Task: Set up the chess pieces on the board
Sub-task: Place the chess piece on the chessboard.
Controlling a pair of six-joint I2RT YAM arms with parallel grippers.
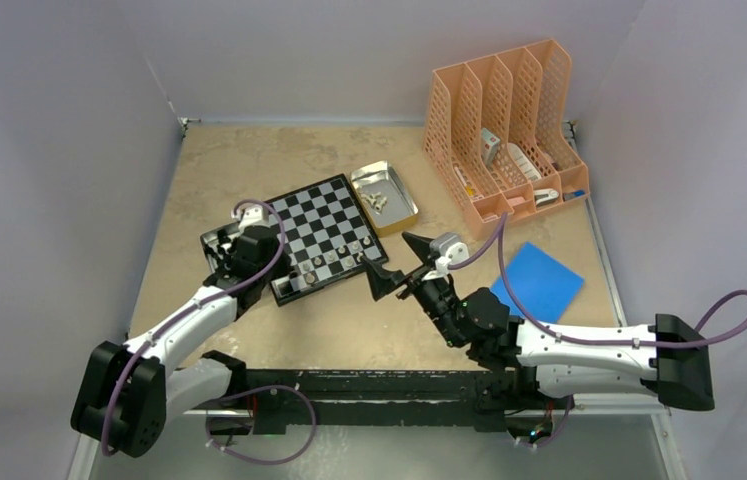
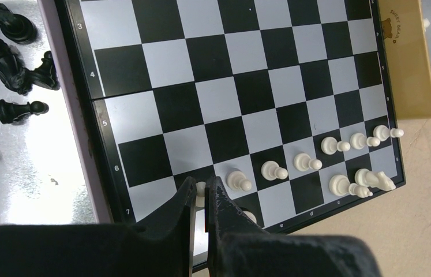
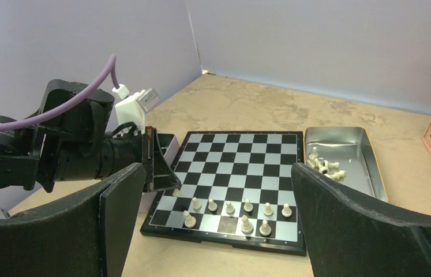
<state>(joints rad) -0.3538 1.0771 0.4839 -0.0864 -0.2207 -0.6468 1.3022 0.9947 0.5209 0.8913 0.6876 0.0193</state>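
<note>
The board (image 1: 321,222) lies at mid table. Several pale pieces (image 2: 305,161) stand in its two near rows, also seen in the right wrist view (image 3: 230,206). My left gripper (image 2: 202,190) is shut on a pale pawn (image 2: 201,189) and holds it over the board's near left corner; the right wrist view shows it there too (image 3: 164,183). Black pieces (image 2: 5,57) lie in a metal tray (image 2: 40,173) left of the board. More pale pieces (image 3: 325,167) lie in a tray (image 1: 396,198) on the right. My right gripper (image 1: 401,264) is open and empty, right of the board's near corner.
An orange file rack (image 1: 504,130) stands at the back right. A blue sheet (image 1: 541,280) lies behind my right arm. Walls close in the table on the left, back and right.
</note>
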